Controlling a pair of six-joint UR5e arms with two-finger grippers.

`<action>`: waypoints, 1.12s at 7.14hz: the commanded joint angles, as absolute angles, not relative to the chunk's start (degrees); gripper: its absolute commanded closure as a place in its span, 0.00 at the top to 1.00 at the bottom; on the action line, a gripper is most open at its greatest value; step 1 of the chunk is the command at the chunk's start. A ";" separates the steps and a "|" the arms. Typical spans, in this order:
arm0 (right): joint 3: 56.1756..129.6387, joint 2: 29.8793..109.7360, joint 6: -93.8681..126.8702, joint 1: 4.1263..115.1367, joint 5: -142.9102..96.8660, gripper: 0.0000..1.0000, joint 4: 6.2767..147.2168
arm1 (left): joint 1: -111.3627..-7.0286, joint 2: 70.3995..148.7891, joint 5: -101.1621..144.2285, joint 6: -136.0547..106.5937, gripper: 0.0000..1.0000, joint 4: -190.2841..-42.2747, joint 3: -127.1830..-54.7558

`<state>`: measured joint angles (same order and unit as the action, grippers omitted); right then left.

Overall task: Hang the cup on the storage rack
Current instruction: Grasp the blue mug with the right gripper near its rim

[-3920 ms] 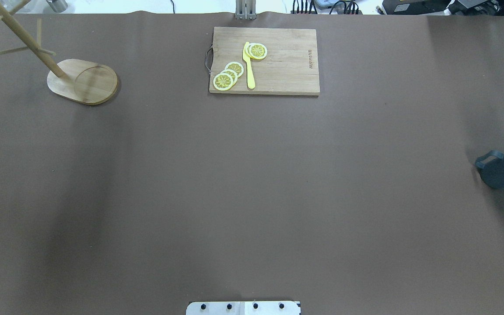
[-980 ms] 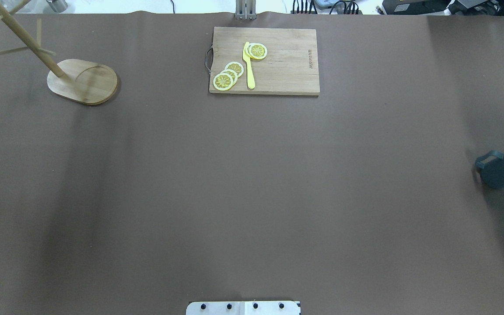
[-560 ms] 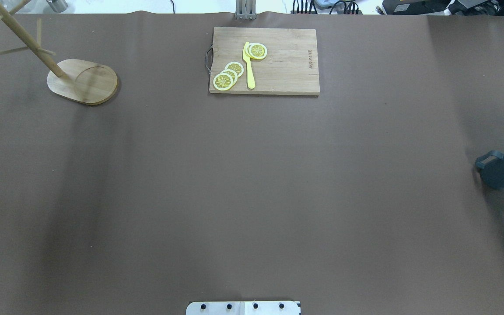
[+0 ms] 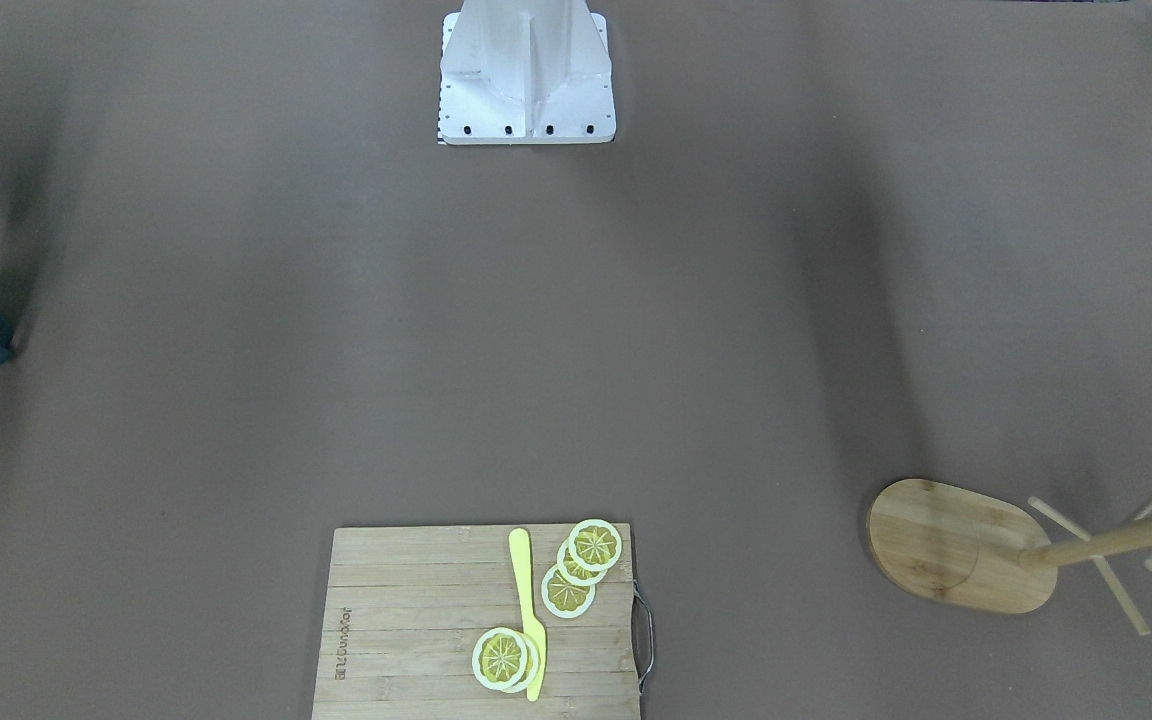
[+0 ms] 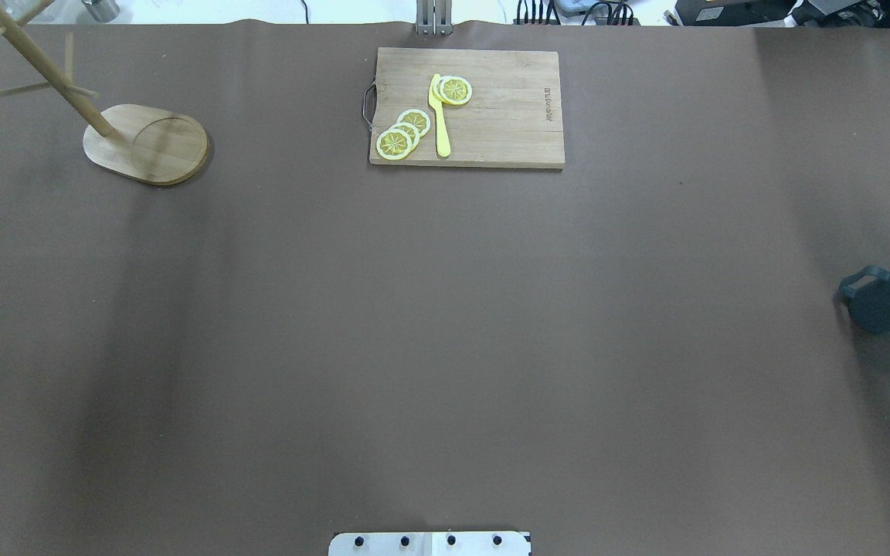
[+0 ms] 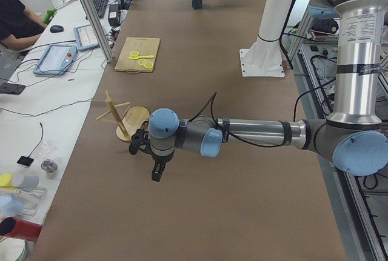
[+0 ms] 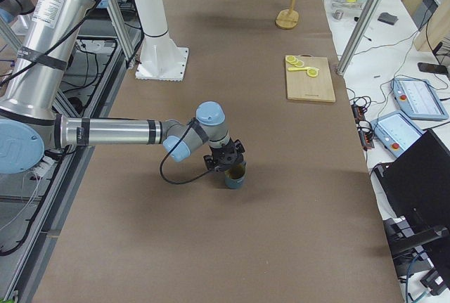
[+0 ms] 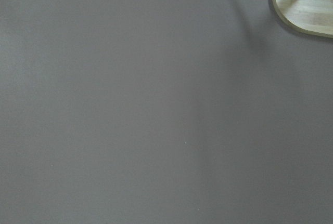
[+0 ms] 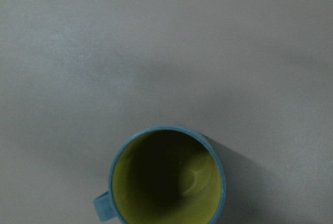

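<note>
Cup [image 5: 881, 305] stands upright at the worktop's [image 5: 445, 347] 3 o'clock edge, handle toward 9 o'clock. The right gripper [image 7: 226, 161] hangs just above its rim, probably for a rim grasp. The right gripper is open; whether the left one is cannot be told. Storage rack [image 5: 147, 143] stands at 10 o'clock, near the left gripper [image 6: 156, 173]. The cutting board [image 5: 507, 116] at 12 o'clock lies off the route.

Cup [image 5: 881, 305] partly cropped at overhead view's right edge

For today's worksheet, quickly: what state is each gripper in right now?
Left gripper: cannot be told.
Right gripper: open; it is at the cup.
</note>
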<state>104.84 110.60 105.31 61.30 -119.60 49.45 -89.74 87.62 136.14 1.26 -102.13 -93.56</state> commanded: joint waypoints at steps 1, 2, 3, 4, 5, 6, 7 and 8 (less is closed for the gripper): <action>100.47 111.18 108.45 60.03 -118.13 0.99 42.21 | -89.74 87.63 136.14 1.32 0.98 -102.13 -93.60; 100.46 111.36 108.63 60.03 -118.13 0.99 42.01 | -89.74 87.63 136.14 1.32 0.98 -102.13 -93.52; 100.46 111.53 108.72 60.03 -118.21 0.99 41.92 | -89.74 87.63 136.23 1.32 0.98 -102.13 -93.60; 100.55 111.88 109.07 59.94 -118.30 0.90 41.92 | -89.74 87.63 136.23 1.32 0.98 -102.13 -93.60; 100.55 111.88 112.20 59.85 -117.60 0.41 41.84 | -89.74 87.63 136.23 1.32 0.98 -102.13 -93.60; 100.46 111.88 112.50 57.85 -114.90 0.00 40.79 | -89.74 87.63 136.23 1.23 0.98 -102.13 -93.60; 100.46 111.88 113.02 55.48 -112.87 0.00 40.69 | -89.74 87.63 136.23 1.23 0.98 -102.13 -93.52; 100.81 111.71 114.51 55.46 -113.11 0.00 40.26 | -89.74 87.54 136.23 1.23 0.98 -102.13 -93.52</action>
<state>100.54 111.84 112.98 56.58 -114.03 40.77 -89.74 87.61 136.23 1.24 -102.13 -93.56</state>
